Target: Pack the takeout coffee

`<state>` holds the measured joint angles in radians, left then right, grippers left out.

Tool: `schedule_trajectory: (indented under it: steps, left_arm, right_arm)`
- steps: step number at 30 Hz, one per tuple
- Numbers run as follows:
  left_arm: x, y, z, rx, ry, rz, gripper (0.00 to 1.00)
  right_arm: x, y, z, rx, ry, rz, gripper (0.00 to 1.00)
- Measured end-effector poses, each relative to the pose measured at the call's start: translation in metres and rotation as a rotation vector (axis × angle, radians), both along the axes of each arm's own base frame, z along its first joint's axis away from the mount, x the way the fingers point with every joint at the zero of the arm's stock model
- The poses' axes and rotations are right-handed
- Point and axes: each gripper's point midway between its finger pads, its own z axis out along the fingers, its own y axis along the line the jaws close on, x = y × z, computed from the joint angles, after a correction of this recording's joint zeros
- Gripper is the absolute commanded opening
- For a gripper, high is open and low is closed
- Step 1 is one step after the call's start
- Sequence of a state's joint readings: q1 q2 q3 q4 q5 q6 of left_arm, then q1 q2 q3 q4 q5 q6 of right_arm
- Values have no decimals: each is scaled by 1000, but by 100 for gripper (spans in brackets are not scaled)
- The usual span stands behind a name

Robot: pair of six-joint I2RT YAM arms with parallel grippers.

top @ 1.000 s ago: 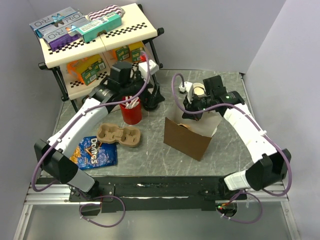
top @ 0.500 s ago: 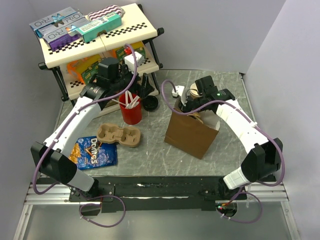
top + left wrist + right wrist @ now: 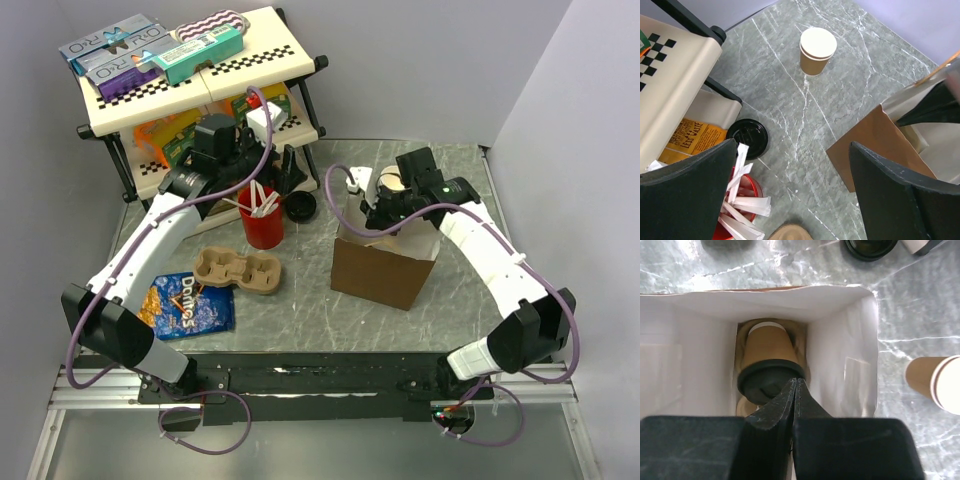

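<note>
Grey marbled table (image 3: 300,310) fills the scene, with a shelf (image 3: 190,90) of boxes at the upper left of the top view and a brown paper bag (image 3: 375,270) standing right of centre. The coffee cup (image 3: 767,347) is inside that bag, in the middle of the right wrist view. It looks tipped rather than upright, its black lid (image 3: 767,385) toward the lower part of the frame. The right tool (image 3: 796,385) hangs in the bag's mouth with its fingers pressed together and nothing between them, the tips just over the lid. The left tool (image 3: 794,145) hovers spread wide and holds nothing, above a loose lid (image 3: 747,137) and a red cup of sticks (image 3: 262,222). A white-lidded cup (image 3: 817,50) stands on the table just beside the bag. The main risk, as I judge it, is the leaning cup: if its lid is not seated it could leak into the bag. Lifting the right tool out carelessly could catch the bag's thin rim, dragging or toppling the bag against the white-lidded cup.
</note>
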<state>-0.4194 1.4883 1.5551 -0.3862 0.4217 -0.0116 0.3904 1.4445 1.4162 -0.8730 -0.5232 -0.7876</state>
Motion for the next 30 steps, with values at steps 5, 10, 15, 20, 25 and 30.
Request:
schedule_trajectory:
  steps: [5, 10, 15, 20, 25, 30]
  left_arm:
    - [1, 0, -2, 2, 5, 1, 100]
    - [5, -1, -9, 8, 20, 0, 99]
    - [6, -1, -11, 9, 23, 1, 99]
    - [6, -1, -11, 9, 23, 1, 99]
    - [6, 0, -11, 10, 23, 4, 99]
    - [7, 0, -11, 11, 23, 6, 99]
  right_arm:
    - [-6, 1, 17, 19, -21, 20, 0]
    - [-16, 6, 18, 38, 4, 68, 0]
    - [-22, 9, 13, 30, 15, 120, 0]
    - [-15, 12, -9, -6, 54, 149, 0]
    - [-6, 15, -24, -44, 51, 170, 0]
    - [-5, 16, -24, -56, 27, 188, 0]
